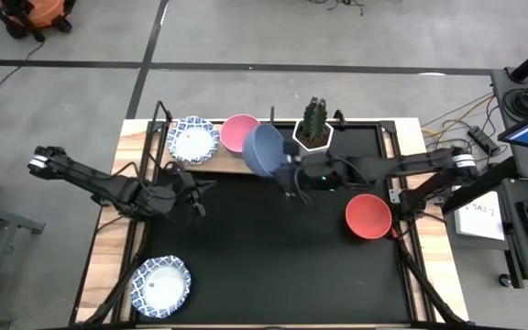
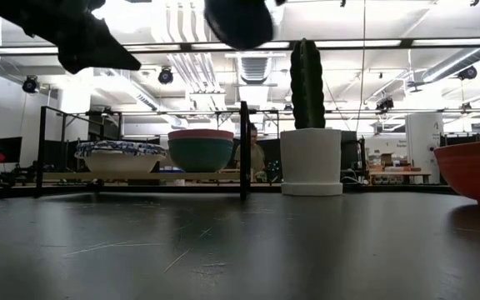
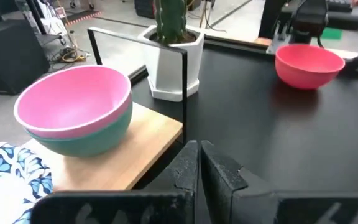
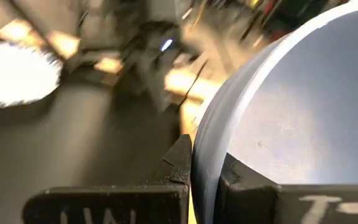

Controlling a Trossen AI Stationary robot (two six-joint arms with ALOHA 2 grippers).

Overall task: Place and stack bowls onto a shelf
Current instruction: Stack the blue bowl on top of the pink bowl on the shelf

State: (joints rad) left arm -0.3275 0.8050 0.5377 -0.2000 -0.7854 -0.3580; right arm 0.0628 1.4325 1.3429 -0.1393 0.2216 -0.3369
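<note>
- Holding the blue bowl (image 1: 265, 149) up off the counter (image 1: 273, 247) with my right end effector (image 1: 289, 174), just above centre of the high view; the fingers are pinching its rim, wall caught between them.
- The bowl sits tilted, overlapping the edge of the shelf (image 1: 223, 165) beside the pink bowl (image 1: 238, 134).
- That pink bowl is nested in a green bowl (image 3: 86, 134) on the shelf, with a patterned white bowl (image 1: 193, 139) to its left.
- My left end effector (image 1: 193, 195) hangs at centre left over the counter, fingers pressed together, nothing in them.
- Red bowl (image 1: 368, 216) rests at centre right; another patterned bowl (image 1: 160, 283) lower left.
- The cactus pot (image 1: 313, 134) stands at top centre.
</note>
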